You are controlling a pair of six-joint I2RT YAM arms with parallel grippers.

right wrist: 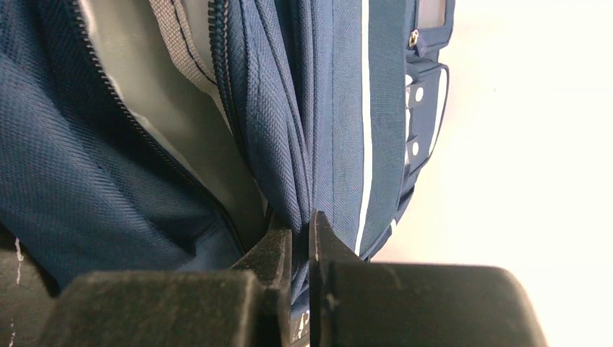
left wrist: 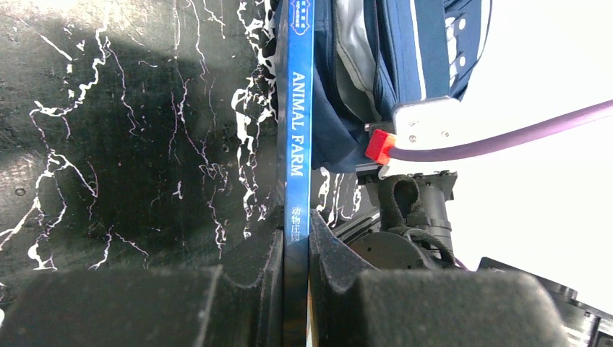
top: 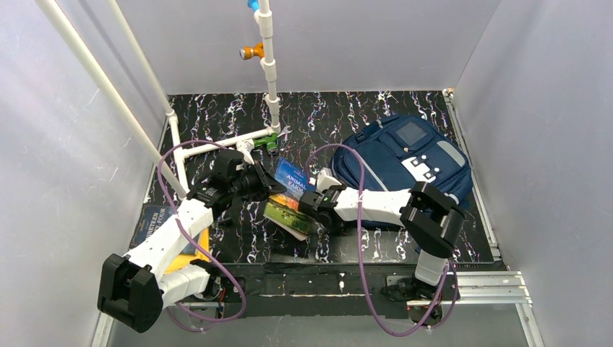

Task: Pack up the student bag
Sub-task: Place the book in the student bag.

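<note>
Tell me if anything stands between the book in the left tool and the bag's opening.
Only the right tool: it pinches the student bag fabric beside the open zipper, its wrist close beside the book in the left tool. Nothing else visible blocks the way.

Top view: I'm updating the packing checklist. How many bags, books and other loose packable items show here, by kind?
Bag: 1
Books: 2 (Animal Farm; blue book at the left edge)
Yellow flat item under the left arm, kind unclear: 1
Total: 4
</note>
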